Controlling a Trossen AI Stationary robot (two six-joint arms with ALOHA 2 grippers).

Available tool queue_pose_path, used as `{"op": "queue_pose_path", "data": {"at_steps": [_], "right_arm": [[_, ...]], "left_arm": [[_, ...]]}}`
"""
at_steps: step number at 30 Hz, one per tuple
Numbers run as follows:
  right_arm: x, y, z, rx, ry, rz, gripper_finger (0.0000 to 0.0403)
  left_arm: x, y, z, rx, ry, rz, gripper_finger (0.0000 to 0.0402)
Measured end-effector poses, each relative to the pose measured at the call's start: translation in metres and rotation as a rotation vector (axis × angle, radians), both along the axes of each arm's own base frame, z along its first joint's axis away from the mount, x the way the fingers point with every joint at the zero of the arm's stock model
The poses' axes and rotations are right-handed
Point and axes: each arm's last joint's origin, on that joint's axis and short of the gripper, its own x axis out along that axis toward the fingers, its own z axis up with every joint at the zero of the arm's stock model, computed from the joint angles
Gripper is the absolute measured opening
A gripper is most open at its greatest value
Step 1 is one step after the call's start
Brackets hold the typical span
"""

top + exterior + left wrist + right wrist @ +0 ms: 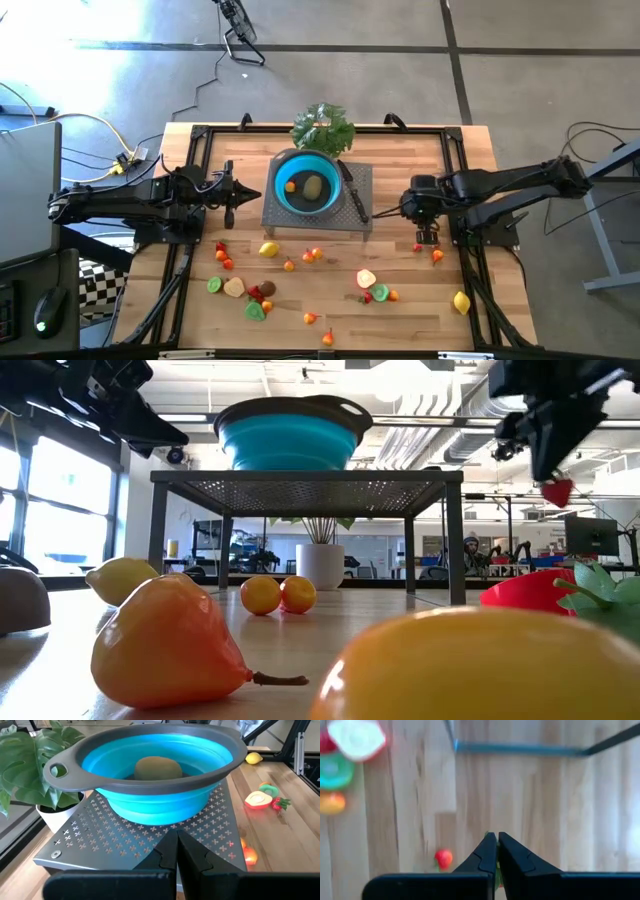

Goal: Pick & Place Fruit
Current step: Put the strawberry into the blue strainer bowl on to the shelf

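A blue bowl (305, 182) stands on a perforated metal stand (365, 215) and holds a brownish fruit (158, 768) and a small orange one (290, 185). Many small toy fruits lie on the wooden table's near half, among them a lemon (268, 249) and a cream slice (366, 279). My right gripper (427, 236) hangs right of the stand, shut on a small red fruit (557, 491). Another red fruit (443, 857) lies on the table below it. My left gripper (231, 195) waits shut, left of the bowl. My right gripper pinches the small red fruit's green top between its two fingers, at their free ends (548, 465). The fingers point steeply down from above. The fruit hangs below the tips, lifted clear of the table. In the right wrist view only a green sliver (497, 872) shows between the fingers.
A black-handled knife (355, 195) lies on the stand's right part. A big leafy green bunch (323, 128) stands behind the bowl. A lemon (461, 301) lies near the right front. Black frame rails (470, 255) run along both table sides.
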Motion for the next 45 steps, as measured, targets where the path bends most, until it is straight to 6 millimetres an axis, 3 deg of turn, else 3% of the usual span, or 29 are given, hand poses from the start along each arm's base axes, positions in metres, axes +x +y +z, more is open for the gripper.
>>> {"op": "queue_pose_path", "data": {"at_steps": [16, 28, 37, 45], "right_arm": [[0.024, 0.002, 0.039, -0.104, -0.553, -0.067, 0.0004], [0.060, 0.007, 0.075, -0.382, -0.998, -0.012, 0.0004], [0.105, 0.003, 0.057, -0.447, -1.061, -0.029, 0.0004], [0.127, -0.007, 0.047, -0.448, -1.135, -0.098, 0.0004]], "left_arm": [[0.000, 0.000, 0.000, -0.001, 0.005, 0.000, 0.0000], [0.000, 0.000, 0.000, -0.001, 0.004, 0.000, 0.0000], [0.000, 0.000, 0.000, -0.036, -0.002, 0.007, 0.0000], [0.000, 0.001, 0.002, 0.034, -0.012, 0.014, 0.0000]]}}
